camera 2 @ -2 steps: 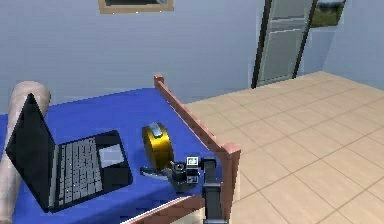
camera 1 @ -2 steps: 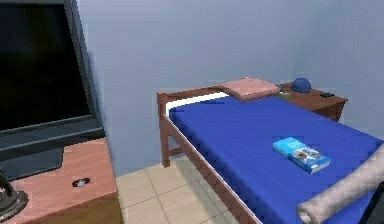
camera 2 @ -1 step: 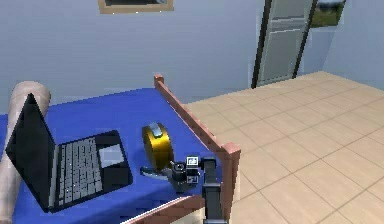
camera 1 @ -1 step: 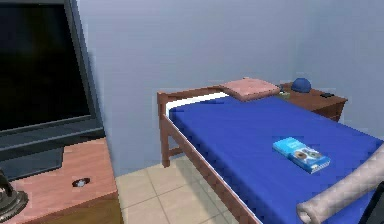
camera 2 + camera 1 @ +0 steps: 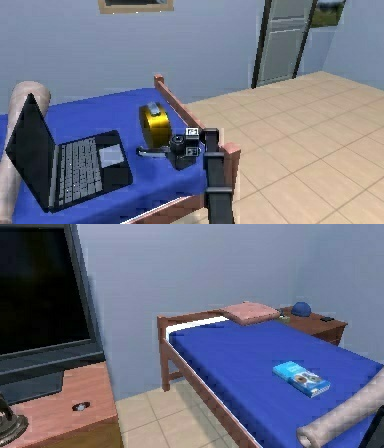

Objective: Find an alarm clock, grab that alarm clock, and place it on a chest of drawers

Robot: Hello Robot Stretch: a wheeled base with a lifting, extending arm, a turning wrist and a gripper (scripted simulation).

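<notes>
Here our tool [image 5: 150, 152] hangs near the alarm clock [image 5: 153, 120] on the bed [image 5: 100, 112] for grabbing (whether it holds anything, we cannot tell).

The top and left edges of the forward view cut off the television [image 5: 40, 294]. A dark curved thing [image 5: 6, 419] at the lower left corner is mostly out of frame. A round item [image 5: 80, 406] on the wooden surface [image 5: 55, 424] is too small to name, as is the blue thing [image 5: 301, 309] at upper right. A grey roll [image 5: 335, 429] runs off the lower right.

In the arm side view, the top edge cuts a framed picture [image 5: 135, 5]. At centre, the pincer [image 5: 152, 151] shows before a yellow rounded thing [image 5: 155, 120] on the bed [image 5: 100, 112]. Whether it holds anything cannot be told.
</notes>
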